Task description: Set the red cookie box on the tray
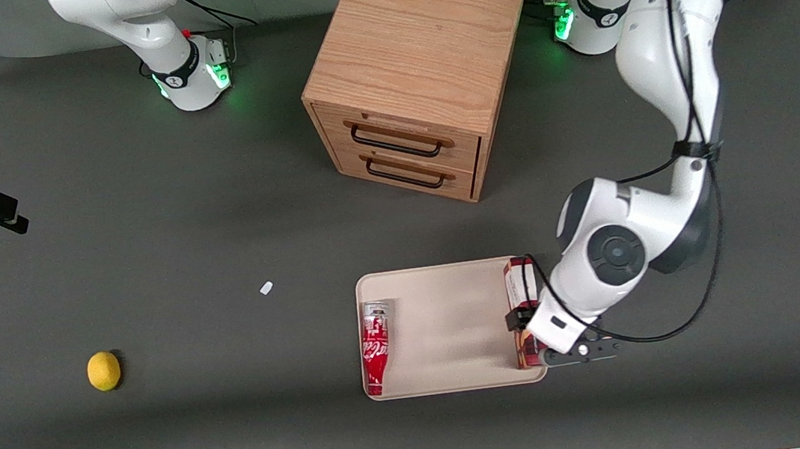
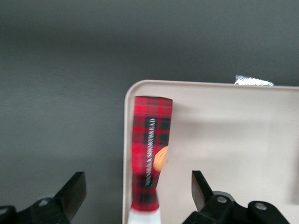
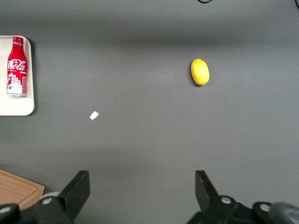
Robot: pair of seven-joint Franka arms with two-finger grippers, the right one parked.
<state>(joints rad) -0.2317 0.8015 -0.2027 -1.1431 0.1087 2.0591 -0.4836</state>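
The red cookie box [image 1: 519, 279] is a slim tartan carton with a white end. It lies in the beige tray [image 1: 449, 324], along the rim at the working arm's end. The left gripper [image 1: 528, 326] hangs well above the box's nearer half, and the wrist hides part of the box. In the left wrist view the box [image 2: 150, 140] lies just inside the tray's [image 2: 233, 140] rim. The gripper [image 2: 137, 179] is open, with one finger [image 2: 74, 186] over the table, the other over the tray, and neither touching the box.
A red cola bottle [image 1: 376, 348] lies in the tray along the rim at the parked arm's end. The wooden two-drawer cabinet [image 1: 413, 72] stands farther from the camera than the tray. A lemon [image 1: 103, 370] and a white scrap [image 1: 266, 288] lie toward the parked arm's end.
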